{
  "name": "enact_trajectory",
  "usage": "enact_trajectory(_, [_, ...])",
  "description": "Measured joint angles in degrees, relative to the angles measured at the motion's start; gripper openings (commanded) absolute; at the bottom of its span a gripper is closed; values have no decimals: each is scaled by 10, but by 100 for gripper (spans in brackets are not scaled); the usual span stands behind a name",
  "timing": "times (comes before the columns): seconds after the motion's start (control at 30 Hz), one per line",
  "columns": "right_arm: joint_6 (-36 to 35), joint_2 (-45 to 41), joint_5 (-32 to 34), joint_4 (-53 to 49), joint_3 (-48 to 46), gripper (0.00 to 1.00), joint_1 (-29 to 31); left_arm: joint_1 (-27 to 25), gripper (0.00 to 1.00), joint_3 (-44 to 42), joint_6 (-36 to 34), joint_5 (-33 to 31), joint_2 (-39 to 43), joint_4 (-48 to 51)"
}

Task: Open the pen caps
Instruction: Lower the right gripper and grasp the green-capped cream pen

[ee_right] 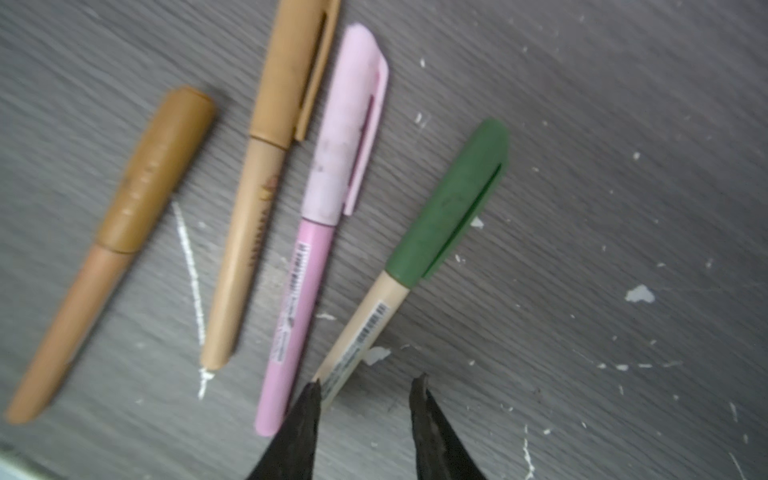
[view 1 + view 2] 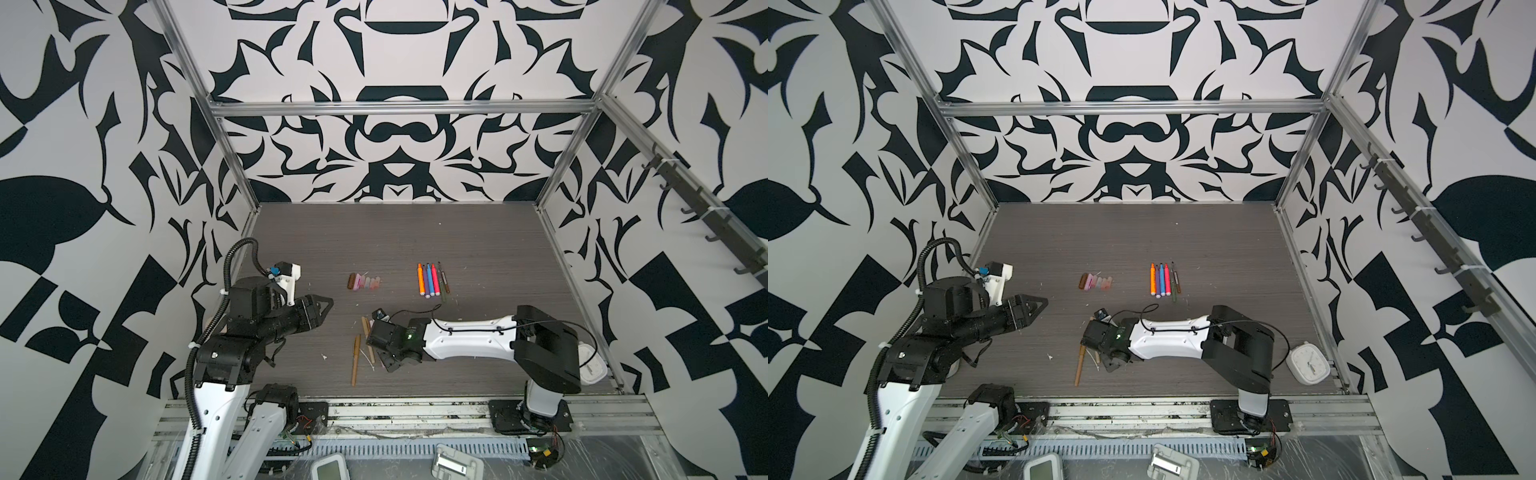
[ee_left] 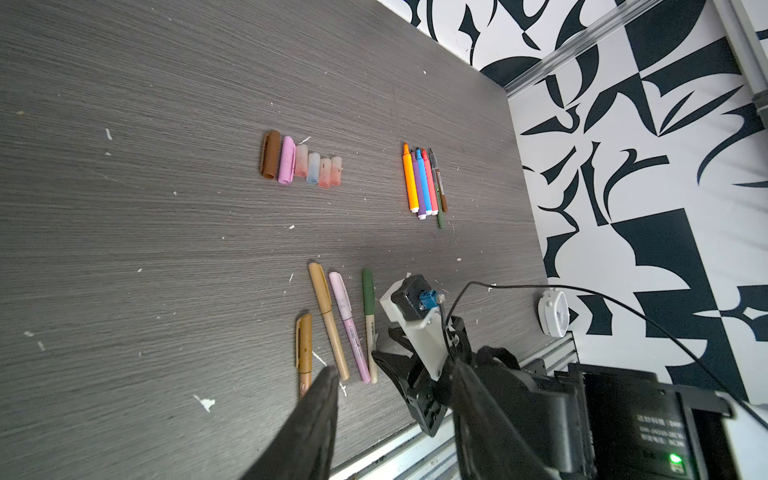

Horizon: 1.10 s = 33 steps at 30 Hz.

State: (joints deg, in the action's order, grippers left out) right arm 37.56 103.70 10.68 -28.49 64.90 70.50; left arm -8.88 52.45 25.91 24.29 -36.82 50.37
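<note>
Woodgrain tabletop (image 2: 395, 241) with pens (image 2: 429, 280), patterned walls (image 2: 399, 162)

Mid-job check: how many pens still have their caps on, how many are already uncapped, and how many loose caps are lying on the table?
Capped pens: 4
Uncapped pens: 6
Loose caps: 6
Total: 16

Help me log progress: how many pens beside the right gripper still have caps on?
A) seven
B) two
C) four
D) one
C: the right wrist view shows the brown pen, tan pen, pink pen and green-capped pen, all capped, by the right gripper.
</note>
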Motion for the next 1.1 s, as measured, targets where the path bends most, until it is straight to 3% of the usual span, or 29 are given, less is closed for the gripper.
enact_trajectory(1.1, [14, 29, 14, -22, 18, 37, 0, 0, 47, 0, 0, 0, 0, 0])
